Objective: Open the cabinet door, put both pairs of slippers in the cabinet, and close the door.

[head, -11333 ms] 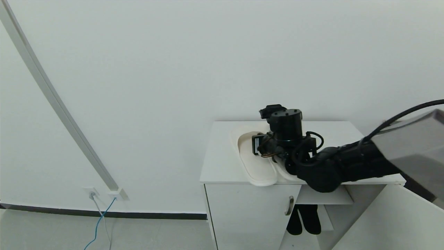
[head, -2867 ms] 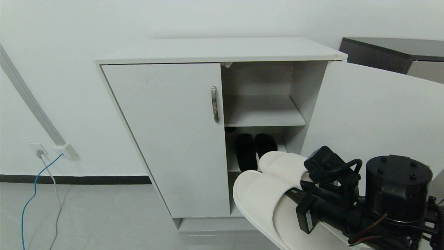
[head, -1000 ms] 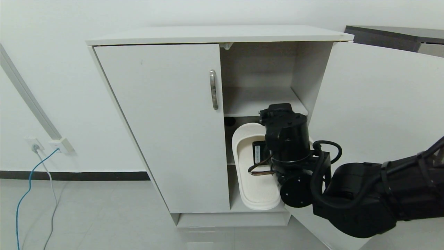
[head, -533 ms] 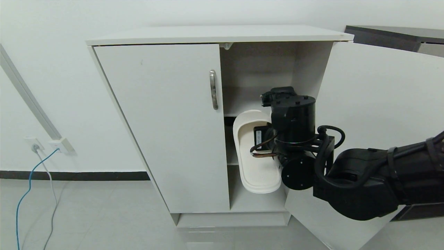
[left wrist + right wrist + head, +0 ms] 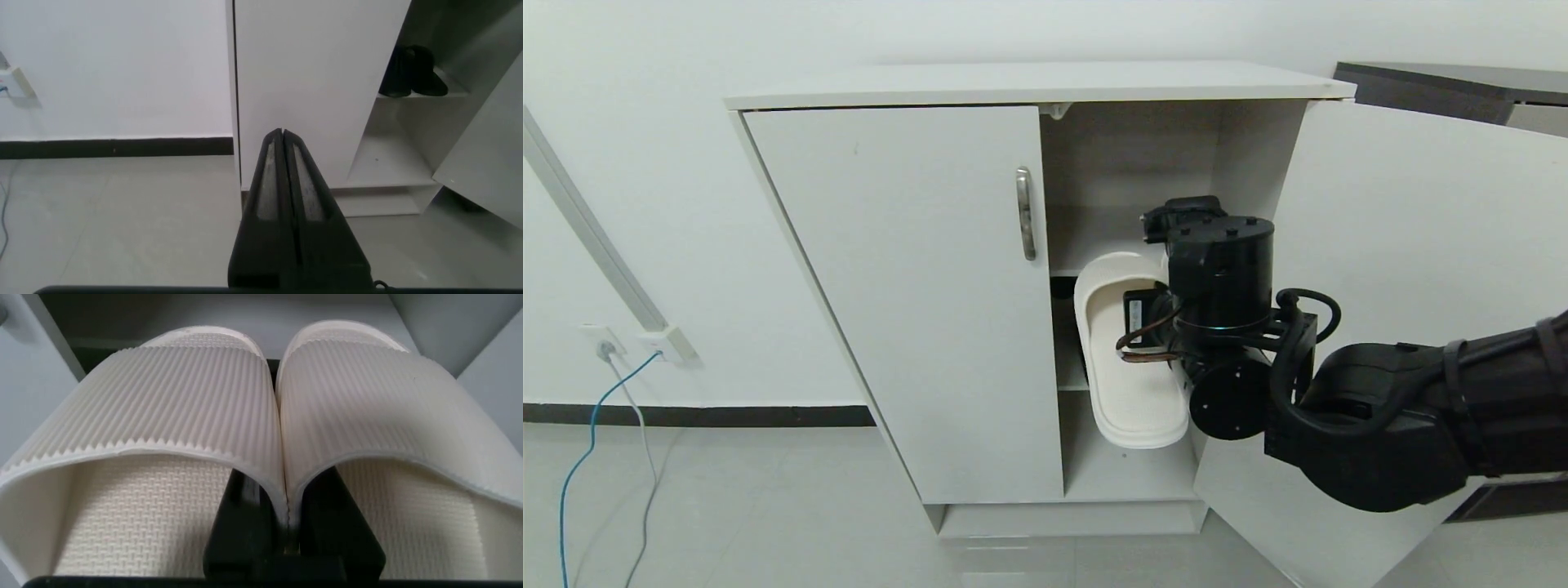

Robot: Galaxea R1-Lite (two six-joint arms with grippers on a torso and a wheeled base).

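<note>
The white cabinet point(image 5: 1029, 82) stands with its left door point(image 5: 907, 286) closed and its right door point(image 5: 1405, 229) swung open. My right gripper point(image 5: 284, 510) is shut on the pair of white slippers point(image 5: 196, 400), pinching their two inner strap edges together. In the head view the white slippers point(image 5: 1123, 359) hang in the cabinet opening, toes up near the upper shelf point(image 5: 1107, 241). The black slippers point(image 5: 417, 72) lie on the middle shelf inside. My left gripper point(image 5: 283, 139) is shut on nothing, low over the floor in front of the cabinet.
A metal handle point(image 5: 1024, 214) sits on the closed left door. A wall socket with a blue cable point(image 5: 572, 474) is at the left, above the floor. A dark table point(image 5: 1454, 82) stands behind the open door.
In the last second my right arm lifted the white slippers slightly in front of the cabinet opening. Earlier they lay on the cabinet top.
</note>
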